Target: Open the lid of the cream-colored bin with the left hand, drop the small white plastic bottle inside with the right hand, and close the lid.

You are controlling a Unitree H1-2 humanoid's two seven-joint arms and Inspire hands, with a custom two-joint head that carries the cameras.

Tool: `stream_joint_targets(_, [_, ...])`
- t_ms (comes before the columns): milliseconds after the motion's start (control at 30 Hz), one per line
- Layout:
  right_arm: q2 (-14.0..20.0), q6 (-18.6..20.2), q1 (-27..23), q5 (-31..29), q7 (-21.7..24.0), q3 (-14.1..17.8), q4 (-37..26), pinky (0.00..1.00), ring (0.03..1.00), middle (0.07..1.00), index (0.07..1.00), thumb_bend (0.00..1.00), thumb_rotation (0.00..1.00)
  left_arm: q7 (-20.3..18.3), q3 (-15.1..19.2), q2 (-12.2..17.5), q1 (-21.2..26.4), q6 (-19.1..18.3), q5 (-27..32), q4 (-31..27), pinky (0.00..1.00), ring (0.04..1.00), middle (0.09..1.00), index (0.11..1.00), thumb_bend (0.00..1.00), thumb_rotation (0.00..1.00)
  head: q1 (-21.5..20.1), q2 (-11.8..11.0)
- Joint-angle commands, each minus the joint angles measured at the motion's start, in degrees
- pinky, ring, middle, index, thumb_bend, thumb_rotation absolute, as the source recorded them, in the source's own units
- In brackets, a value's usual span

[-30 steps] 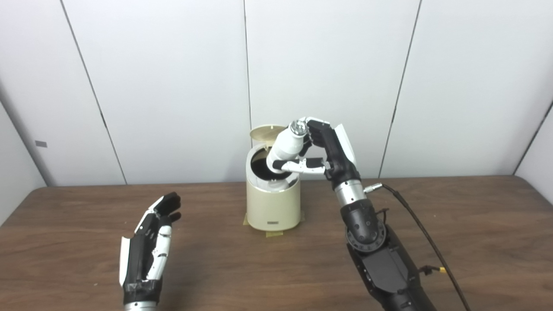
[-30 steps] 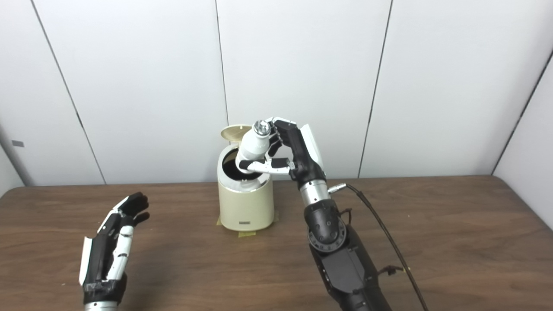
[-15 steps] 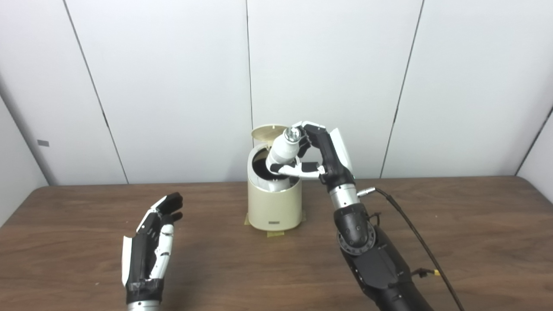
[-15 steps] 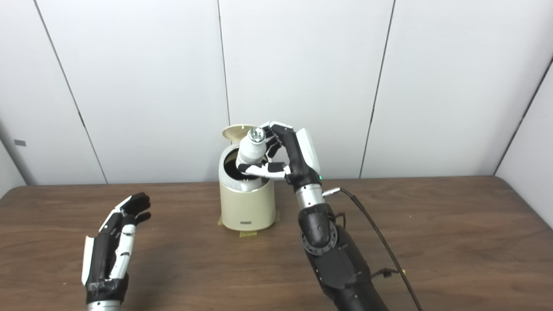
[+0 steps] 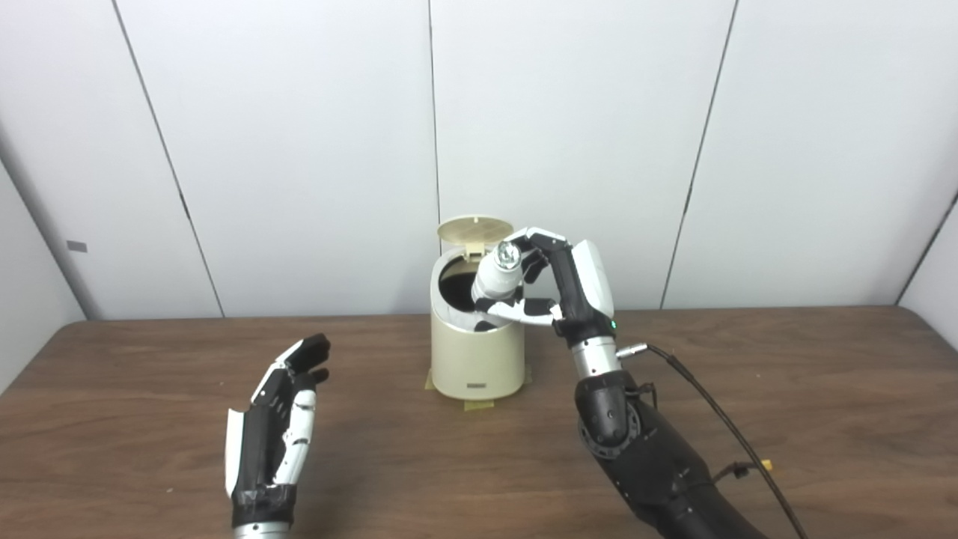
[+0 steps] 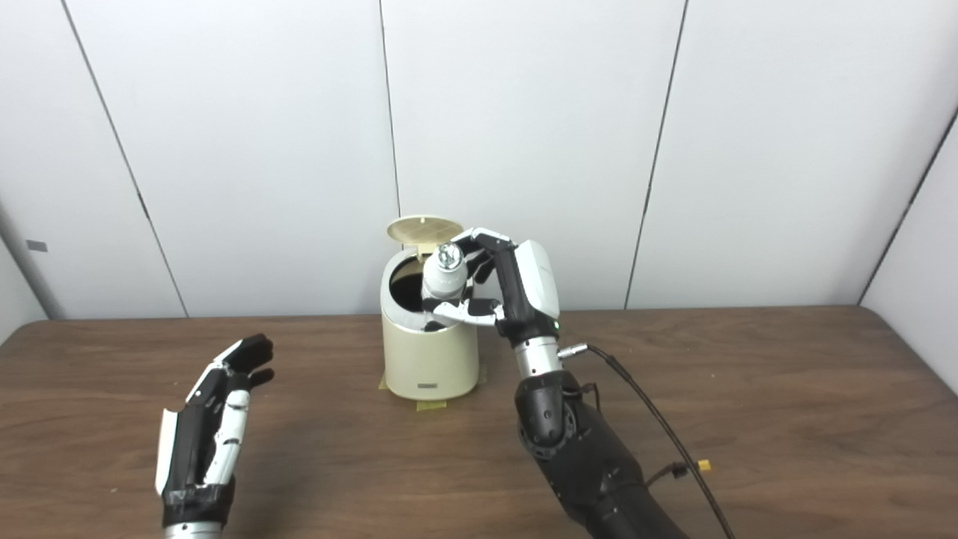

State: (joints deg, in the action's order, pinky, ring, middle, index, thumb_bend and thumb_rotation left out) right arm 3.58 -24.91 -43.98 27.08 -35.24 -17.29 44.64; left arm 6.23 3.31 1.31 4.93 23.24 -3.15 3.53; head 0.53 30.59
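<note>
bin (image 5: 477,359) sits mid-table (image 5: 786,419), far side, lid (image 5: 474,229) flipped up and standing behind the opening. tape patches under its base.

right hand (image 5: 557,288) is over the bin's right rim, fingers and thumb wrapped around the bottle (image 5: 498,275). thumb crosses the lower body just above the rim, fingers curl over the neck side.

bottle long axis is tilted, not vertical: cap end points up and right, toward the camera, so the shiny cap top is visible. base end points down-left into the opening. base is already below rim level, resting on or just inside the front-right edge; cannot tell if it touches the inner wall. upper half is above the rim.

left hand (image 5: 275,427) is well apart from the bin, well above the table's near-left area, palm roughly edge-on, fingers extended and slightly apart, holding nothing.

black cable (image 5: 718,419) trails from the right wrist across the table to the right.
</note>
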Motion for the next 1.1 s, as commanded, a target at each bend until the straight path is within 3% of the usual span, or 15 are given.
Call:
stream_joint_targets(0, [0.7, -2.0, -3.4, 1.0, -1.9, -1.0, -0.5, 0.31, 0.396, 0.515, 0.5, 0.52, 0.0, 0.0, -1.1, -1.3, -4.2, 0.3, -1.3, 2.1, 0.77, 0.82, 0.808, 0.805, 0.22, 0.68, 0.1, 0.0])
stream_joint_targets(167, [1.4, -2.0, -2.9, 1.5, -2.5, -3.3, -0.1, 0.32, 0.397, 0.513, 0.507, 0.52, 0.0, 0.0, -1.1, -1.4, -4.3, 0.4, -1.2, 1.8, 0.77, 0.821, 0.81, 0.806, 0.22, 0.69, 0.0, 0.2])
stream_joint_targets(333, [1.9, -0.6, -2.5, 3.3, 1.3, -2.9, -1.1, 0.34, 0.411, 0.485, 0.525, 0.52, 0.0, 0.4, -1.0, -1.6, -4.1, 0.4, -1.5, 2.2, 0.76, 0.813, 0.804, 0.802, 0.2, 0.68, 0.0, 0.2])
stream_joint_targets(367, [1.9, -0.1, -2.4, 3.3, 2.3, -2.8, -1.5, 0.37, 0.443, 0.524, 0.565, 0.77, 0.17, 0.4, -1.0, -1.6, -4.1, 0.4, -1.5, 2.3, 0.76, 0.811, 0.802, 0.8, 0.2, 0.68, 0.0, 0.2])
stream_joint_targets(467, [2.3, 2.7, -1.6, 2.6, 7.2, -2.4, -3.7, 0.47, 0.534, 0.61, 0.654, 0.96, 0.36, 0.7, -1.2, -1.5, -4.0, 0.1, -2.4, 2.4, 0.76, 0.814, 0.804, 0.8, 0.21, 0.71, 0.1, 0.1])
stream_joint_targets(567, [2.5, 3.9, -0.9, 1.6, 10.8, -1.7, -5.6, 0.53, 0.61, 0.686, 0.717, 0.99, 0.43, 0.9, -1.4, -1.6, -3.9, 0.3, -3.1, 2.5, 0.76, 0.814, 0.803, 0.797, 0.22, 0.71, 0.0, 0.1])
stream_joint_targets(700, [2.4, 3.9, -0.5, 0.9, 13.1, -0.5, -6.6, 0.59, 0.672, 0.747, 0.762, 1.0, 0.44, 1.1, -1.6, -1.5, -3.7, 0.9, -3.8, 3.2, 0.76, 0.811, 0.802, 0.798, 0.2, 0.72, -0.1, 0.0])
stream_joint_targets(1067, [1.9, 3.0, -1.0, 1.8, 13.1, 1.0, -6.9, 0.58, 0.672, 0.742, 0.748, 0.99, 0.36, 1.7, -1.6, -1.3, -3.4, 1.0, -4.6, 3.8, 0.75, 0.81, 0.803, 0.801, 0.2, 0.75, -0.1, -0.2])
